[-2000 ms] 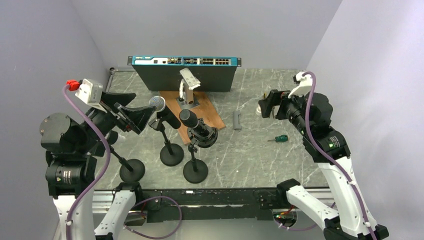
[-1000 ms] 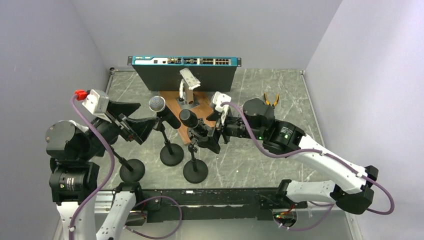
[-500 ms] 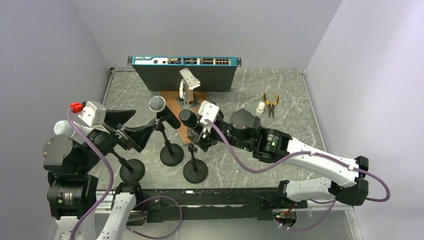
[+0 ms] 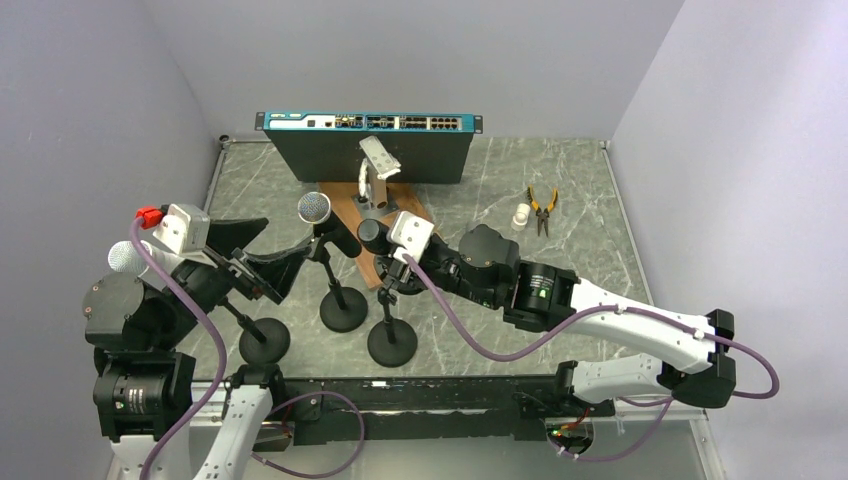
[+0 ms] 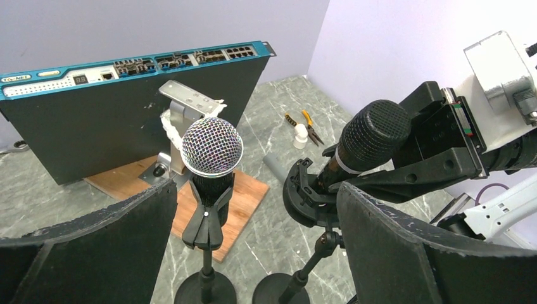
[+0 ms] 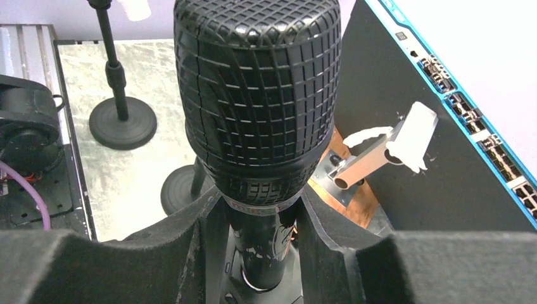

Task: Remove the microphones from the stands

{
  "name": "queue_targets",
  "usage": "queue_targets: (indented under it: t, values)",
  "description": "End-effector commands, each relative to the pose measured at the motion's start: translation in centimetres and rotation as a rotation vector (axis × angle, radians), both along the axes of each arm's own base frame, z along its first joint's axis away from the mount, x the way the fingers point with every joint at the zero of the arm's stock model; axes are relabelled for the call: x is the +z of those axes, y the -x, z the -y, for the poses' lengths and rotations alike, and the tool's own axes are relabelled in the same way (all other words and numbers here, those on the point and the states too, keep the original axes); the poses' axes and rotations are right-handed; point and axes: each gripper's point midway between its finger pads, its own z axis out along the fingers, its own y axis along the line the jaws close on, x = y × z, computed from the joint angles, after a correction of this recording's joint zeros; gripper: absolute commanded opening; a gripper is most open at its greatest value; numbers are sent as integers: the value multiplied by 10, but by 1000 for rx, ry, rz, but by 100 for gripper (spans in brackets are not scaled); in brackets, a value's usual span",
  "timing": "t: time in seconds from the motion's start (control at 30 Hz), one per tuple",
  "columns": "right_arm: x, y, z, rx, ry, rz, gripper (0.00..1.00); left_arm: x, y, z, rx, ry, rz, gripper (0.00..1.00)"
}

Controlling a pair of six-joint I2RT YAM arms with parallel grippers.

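Your mic (image 4: 369, 233) sits on its stand (image 4: 391, 343), right of a second mic (image 4: 314, 208); switch (image 4: 370, 150) behind, pliers (image 4: 541, 208) far right.

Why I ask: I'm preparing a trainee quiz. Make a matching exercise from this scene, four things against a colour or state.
1 silver-mesh microphone
2 black microphone
3 pliers
4 left claw

A open, empty
B yellow handles
C gripped by the right claw
D mounted, untouched

Pairs: 1-D, 2-C, 3-B, 4-A
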Motion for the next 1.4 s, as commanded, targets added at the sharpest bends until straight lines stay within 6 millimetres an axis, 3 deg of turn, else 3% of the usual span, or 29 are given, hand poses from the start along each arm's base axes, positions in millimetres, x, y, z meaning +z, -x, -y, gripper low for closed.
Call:
queue_targets:
  t: [0.0, 0.2, 0.37, 0.53, 0.6, 0.67, 0.7, 0.83, 0.93, 1.0, 1.13, 1.2, 1.37]
  values:
    - [57, 5, 3, 22, -142, 80, 30, 14, 0, -1, 6, 2, 53, 99]
    - [100, 10, 3, 48, -201, 82, 23, 11, 0, -1, 9, -4, 32, 99]
    - [152, 3, 21, -33, -319, 111, 17, 9, -1, -3, 18, -8, 22, 99]
    - [197, -27, 74, -311, -444, 165, 8, 7, -1, 0, 2, 3, 7, 99]
    - [198, -42, 101, -466, -450, 182, 0, 6, -3, 0, 2, -3, -6, 99]
    - [189, -59, 131, -647, -441, 195, 0, 6, -5, -1, 7, -7, -19, 99]
    - [181, -69, 149, -745, -437, 201, 0, 5, -7, -2, 13, -9, -29, 99]
    - [118, -107, 213, -1028, -390, 131, 0, 8, -13, -4, 26, -10, -39, 99]
    - [54, -134, 259, -1168, -348, -16, 0, 12, -19, 2, -18, -2, -44, 99]
    - [7, -144, 279, -1240, -300, -146, 0, 13, -26, 9, -62, 19, -75, 99]
    - [-77, -156, 290, -1281, -125, -442, 0, 19, -39, 24, -172, 76, -109, 99]
    - [-110, -157, 279, -1199, -50, -608, 0, 26, -45, 28, -192, 113, -101, 99]
    - [-168, -146, 252, -1137, -41, -923, 0, 36, -46, 63, -368, 212, -136, 99]
